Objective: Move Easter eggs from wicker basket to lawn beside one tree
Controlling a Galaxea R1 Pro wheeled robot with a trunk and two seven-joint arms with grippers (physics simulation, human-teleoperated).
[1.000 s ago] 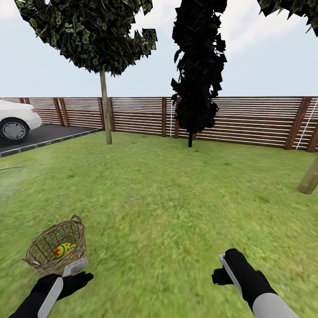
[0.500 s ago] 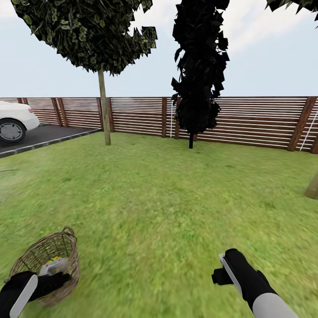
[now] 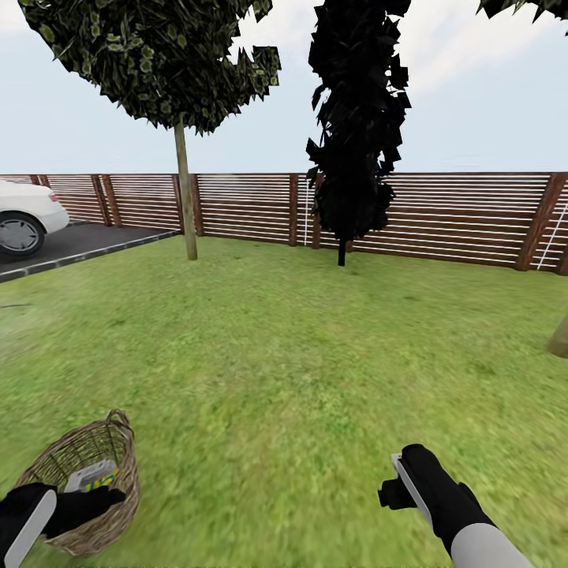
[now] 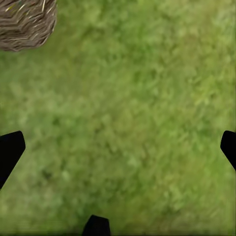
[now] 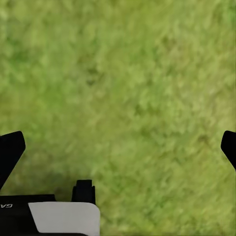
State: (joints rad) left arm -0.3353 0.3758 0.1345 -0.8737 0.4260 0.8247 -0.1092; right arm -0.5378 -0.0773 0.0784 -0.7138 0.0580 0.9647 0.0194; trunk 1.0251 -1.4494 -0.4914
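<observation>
Near left, head view: left gripper (image 3: 87,483) reaching over the mouth of the wicker basket (image 3: 55,465), its dark wrist crossing the near rim. Beside the grey finger, a small yellow patch with blue marks, probably one Easter egg (image 3: 106,476); number of eggs inside not possible to tell, too much hidden by the arm. Basket standing on the lawn (image 3: 300,355), tipped a little, handle loop at its far side.

Left wrist view: left gripper (image 4: 118,150) with the fingers (image 4: 10,152) spread wide, nothing between them, only grass under them; a piece of the basket (image 4: 24,22) wall at the corner of this picture.

Near right, head view: right gripper (image 3: 394,481) hanging above bare grass, well apart from the basket. Right wrist view: right gripper (image 5: 118,150) with the fingers (image 5: 10,152) also spread wide and holding nothing, lawn (image 5: 123,88) below.

Farther out: open grass across the middle. At the right edge, base of a thick grey-brown tree trunk (image 3: 559,339). Far left: dark driveway (image 3: 79,241) and part of a white car (image 3: 24,217). Far side: thin-trunked tree (image 3: 186,197) with dark green crown, black-leaved tree (image 3: 351,142) to its right, and behind both a wooden slat fence (image 3: 442,213) along the whole lawn.
</observation>
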